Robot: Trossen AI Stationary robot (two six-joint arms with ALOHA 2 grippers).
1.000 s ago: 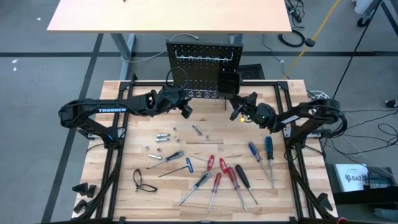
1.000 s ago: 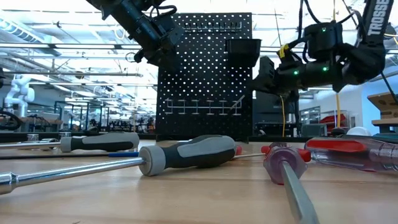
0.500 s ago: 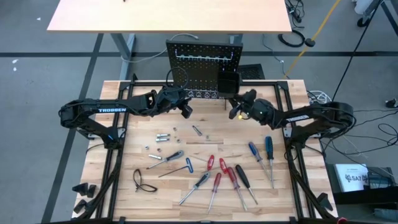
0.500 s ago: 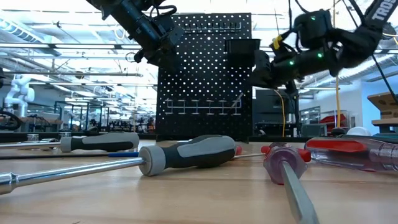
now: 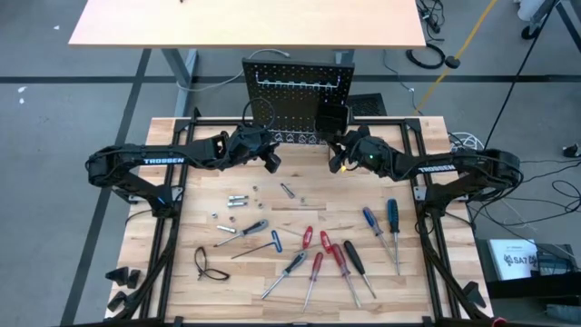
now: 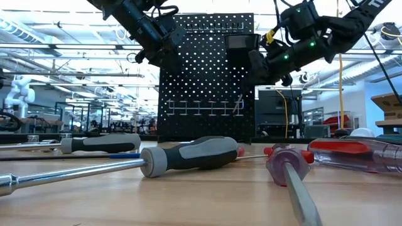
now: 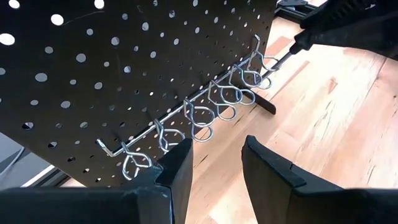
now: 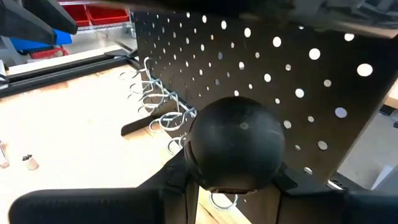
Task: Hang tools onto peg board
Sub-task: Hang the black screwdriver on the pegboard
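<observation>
Peg board (image 5: pixel 298 98): black perforated metal panel, upright at the far edge of the tabletop (image 5: pixel 182 272), standing on thin legs; a silver hook rail (image 7: pixel 205 109) of looped wire hooks runs along its lower part, a second row of hooks near the top, and a small black bin (image 6: pixel 242 43) is mounted on one side. Tools: loose on the tabletop in front of the board, among them red-handled screwdrivers (image 5: pixel 338 259), blue-handled screwdrivers (image 5: pixel 392 216), a black-handled screwdriver (image 5: pixel 354 256), a blue T-handle key (image 5: pixel 275 240), a grey-and-black-handled screwdriver (image 6: pixel 188 156) and small silver bits (image 5: pixel 238 200). Right tool (image 5: pixel 338 156): held close to the board below the bin, fingers pinching a screwdriver with a rounded black handle end (image 8: pixel 236 144), its shaft aimed at the hook rail. Left tool (image 7: pixel 214 165): raised in front of the board's other side, near the hook rail, fingers parted with nothing between them.
</observation>
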